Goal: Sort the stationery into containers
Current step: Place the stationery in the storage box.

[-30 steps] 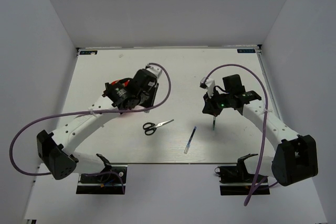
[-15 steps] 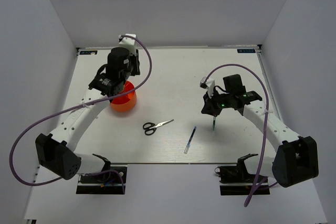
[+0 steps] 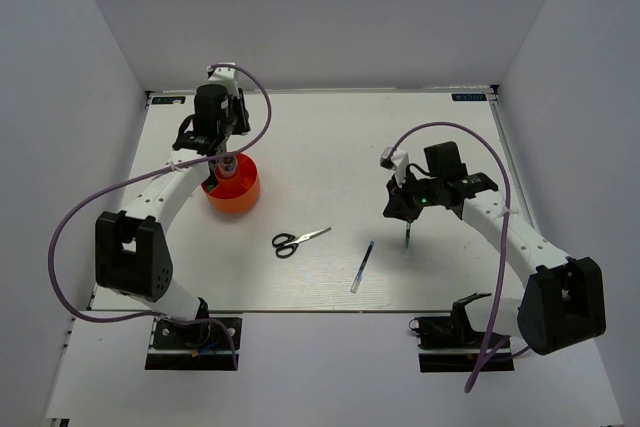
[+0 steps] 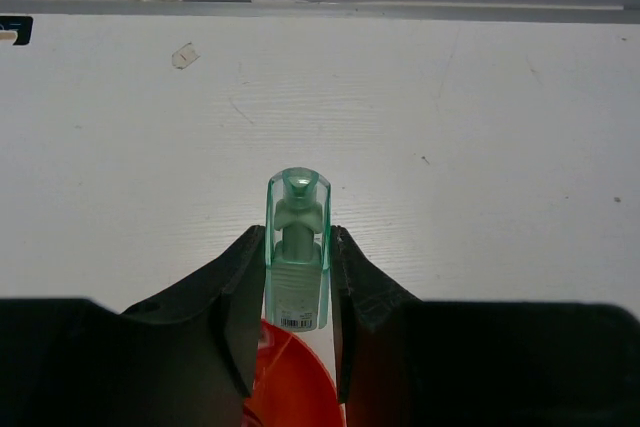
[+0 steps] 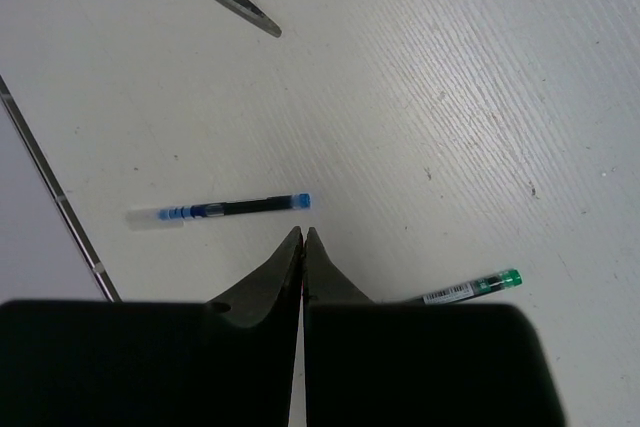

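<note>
Orange-red round plastic cup (image 3: 240, 194) below the left fingers (image 4: 245, 287), which clamp one pale green tube (image 4: 297, 257); the right fingers (image 5: 270, 282) pinch together, empty, over the white desk (image 3: 400, 127): one black-handled scissors (image 3: 298, 240), one thin blue pen (image 3: 362, 267), one thin green pen (image 5: 470, 290).

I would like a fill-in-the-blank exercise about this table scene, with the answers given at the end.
The left end effector holds the pale ____ tube over the orange cup. The scissors have ____ handles. The right end effector is shut and holds ____. Between the scissors and the green pen lies the ____ pen.
Answers: green; black; nothing; blue.
</note>
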Available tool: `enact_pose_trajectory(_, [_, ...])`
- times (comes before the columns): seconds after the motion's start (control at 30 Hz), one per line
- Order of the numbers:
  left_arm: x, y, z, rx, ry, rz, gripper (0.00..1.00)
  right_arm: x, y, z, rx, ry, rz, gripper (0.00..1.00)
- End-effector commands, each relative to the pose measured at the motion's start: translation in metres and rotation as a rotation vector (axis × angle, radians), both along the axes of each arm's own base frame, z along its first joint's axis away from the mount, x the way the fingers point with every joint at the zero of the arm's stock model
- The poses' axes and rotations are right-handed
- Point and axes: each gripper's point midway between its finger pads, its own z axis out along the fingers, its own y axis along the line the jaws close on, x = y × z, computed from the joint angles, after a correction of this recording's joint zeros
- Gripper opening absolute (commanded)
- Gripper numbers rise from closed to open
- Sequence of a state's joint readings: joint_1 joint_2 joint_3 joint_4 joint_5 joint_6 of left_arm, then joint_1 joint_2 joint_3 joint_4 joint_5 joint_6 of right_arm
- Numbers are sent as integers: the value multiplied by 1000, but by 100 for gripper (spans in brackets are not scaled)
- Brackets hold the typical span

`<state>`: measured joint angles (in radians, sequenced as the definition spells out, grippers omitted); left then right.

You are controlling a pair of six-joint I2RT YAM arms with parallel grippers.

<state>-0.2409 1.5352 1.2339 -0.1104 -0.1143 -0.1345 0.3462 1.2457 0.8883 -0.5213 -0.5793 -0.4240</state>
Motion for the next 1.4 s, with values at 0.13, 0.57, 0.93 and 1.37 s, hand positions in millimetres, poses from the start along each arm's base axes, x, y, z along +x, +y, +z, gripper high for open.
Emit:
enact_pose_trajectory(0.13, [17,3,-9,-29,-8,-10,0,11,0,1,-6,-26,-5,2])
enact_pose_trajectory(0.57, [6,29,-52,10,92,29,0,13,-2,1,-18,-39,-12,4])
enact_pose_trajectory(0.93, [-2,40,-65,10,141,31,0,14,-3,0,-20,-37,-13,4])
enact_pose_trajectory(1.37, [-11,38,-74,7,180,9,0,15,-3,1,-20,-42,-16,4])
